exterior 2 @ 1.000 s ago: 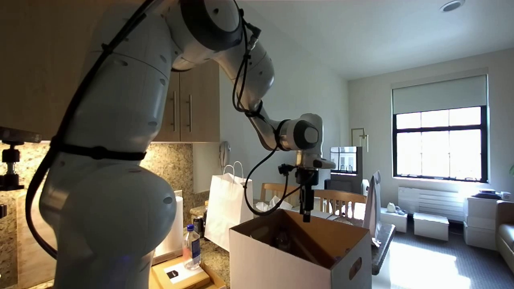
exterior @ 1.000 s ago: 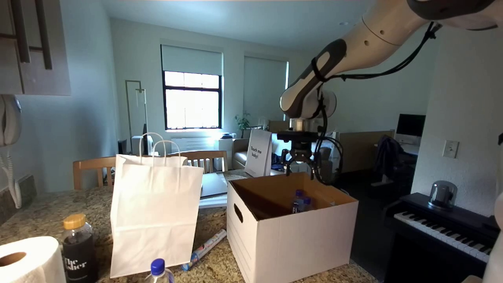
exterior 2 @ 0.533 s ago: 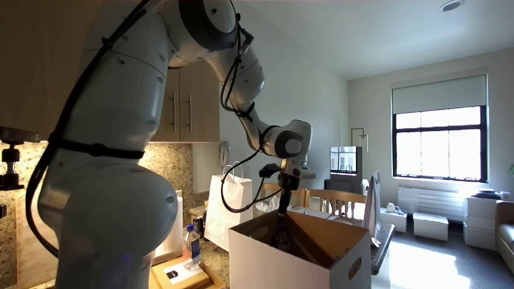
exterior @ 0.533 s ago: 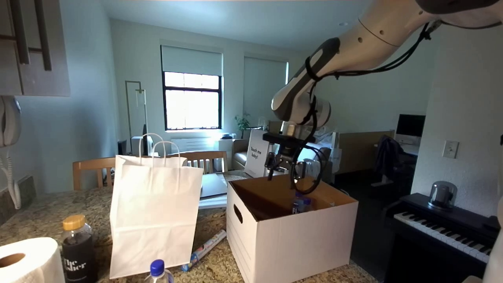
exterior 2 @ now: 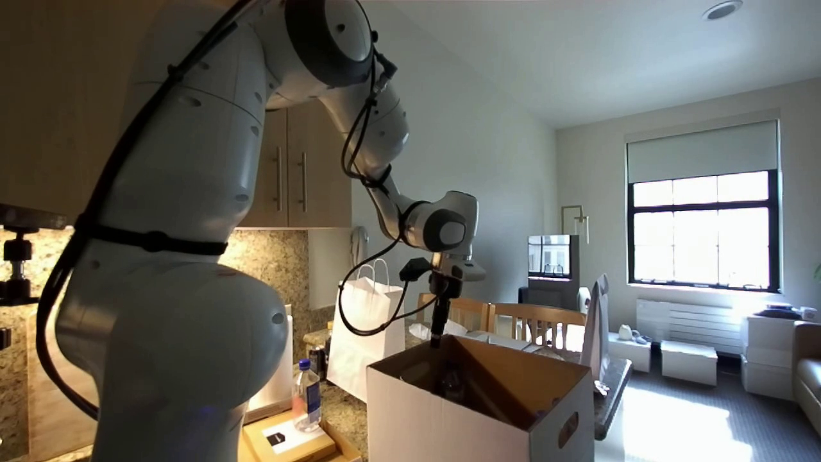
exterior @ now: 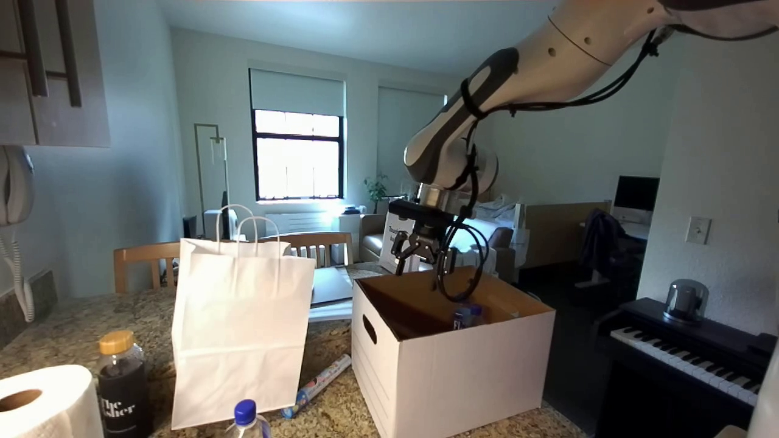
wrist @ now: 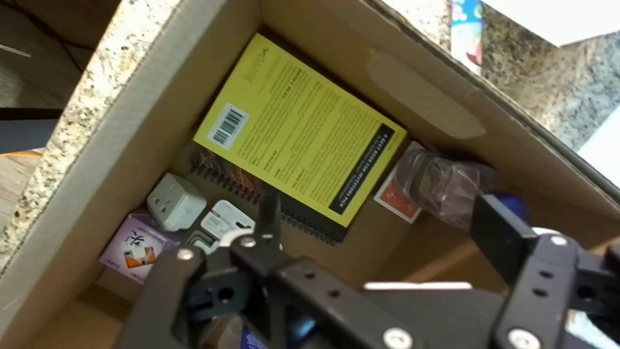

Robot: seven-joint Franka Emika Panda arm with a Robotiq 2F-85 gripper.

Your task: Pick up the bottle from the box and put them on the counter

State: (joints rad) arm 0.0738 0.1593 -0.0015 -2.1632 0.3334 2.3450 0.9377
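Saw the speckled counter [exterior: 341,417] with the white box [exterior: 471,383] on it, near a paper bag [exterior: 240,340]; found the gripper [wrist: 385,222] at the box's open top; made out a yellow book [wrist: 300,131] lying inside; spotted one blue-capped bottle [wrist: 448,186] in the box, near the book, and another bottle [exterior 2: 306,399] standing upright outside, near the bag; noted the fingers [wrist: 501,237] spread wide apart, released

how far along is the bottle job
Possibly done: one bottle stands outside the box, seemingly on a package rather than directly on the counter. In hand: nothing; the open gripper is over the box. Left: at least two bottles inside to move to the counter.
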